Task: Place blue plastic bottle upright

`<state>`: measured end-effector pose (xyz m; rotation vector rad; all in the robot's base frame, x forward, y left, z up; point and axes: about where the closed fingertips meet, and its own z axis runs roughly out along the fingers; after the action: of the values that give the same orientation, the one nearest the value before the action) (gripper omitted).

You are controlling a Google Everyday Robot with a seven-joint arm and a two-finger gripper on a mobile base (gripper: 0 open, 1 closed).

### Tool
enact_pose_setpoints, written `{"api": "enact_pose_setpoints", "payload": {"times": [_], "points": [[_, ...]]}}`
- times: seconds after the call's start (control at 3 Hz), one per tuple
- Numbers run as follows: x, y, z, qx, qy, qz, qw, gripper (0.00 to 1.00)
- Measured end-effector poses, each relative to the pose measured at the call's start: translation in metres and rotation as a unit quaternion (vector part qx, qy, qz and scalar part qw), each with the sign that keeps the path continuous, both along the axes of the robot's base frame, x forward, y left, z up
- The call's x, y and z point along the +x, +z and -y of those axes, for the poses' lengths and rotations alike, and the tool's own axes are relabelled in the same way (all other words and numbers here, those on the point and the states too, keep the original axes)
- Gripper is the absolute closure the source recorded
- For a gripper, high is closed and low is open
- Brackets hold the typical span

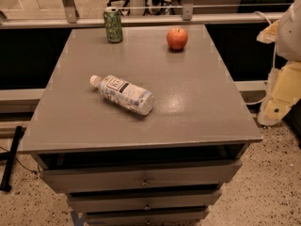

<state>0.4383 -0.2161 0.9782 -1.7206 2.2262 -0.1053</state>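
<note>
The blue plastic bottle [123, 93] lies on its side near the middle of the grey tabletop [197, 107]. It is clear with a white cap pointing to the back left and a white label with dark print. Its base points to the front right. My gripper is open and in view. Its cream and white parts [284, 81] show at the right edge, beside the table and well away from the bottle. Nothing touches the bottle.
A green drink can [113, 25] stands upright at the back left of the tabletop. A red apple [177, 38] sits at the back, right of centre. Drawers [141, 175] sit below the front edge. A railing [141, 19] runs behind the table.
</note>
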Motion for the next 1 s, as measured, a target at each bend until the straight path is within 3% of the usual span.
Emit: {"api": "enact_pose_setpoints", "payload": {"times": [0.67,1.0], "points": [[0.008,-0.002,-0.011,0.010,0.006,0.003,0.9999,0.00],[0.041,-0.015,-0.064,0.040,0.015,0.013,0.9990,0.00]]}}
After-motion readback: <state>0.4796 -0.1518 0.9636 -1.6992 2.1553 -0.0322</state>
